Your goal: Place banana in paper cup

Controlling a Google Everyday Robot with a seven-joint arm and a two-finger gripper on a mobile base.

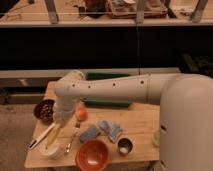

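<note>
The banana [54, 135] is small and yellow. It hangs tilted from my gripper [59, 124], and its lower end reaches into the paper cup [52, 151]. The paper cup is short, wide and off-white, and stands at the front left of the wooden table [140, 125]. My gripper points down from the white arm [110, 90], directly above the cup, and is shut on the banana's upper end. The cup's inside is partly hidden by the banana.
A white-handled spoon [40, 139] lies left of the cup and a metal spoon [70, 142] lies right of it. Also on the table are an orange fruit [81, 114], an orange bowl [93, 155], a steel cup [124, 146], folded cloths [102, 130], a dark bowl [44, 110] and a light-green cup [157, 138].
</note>
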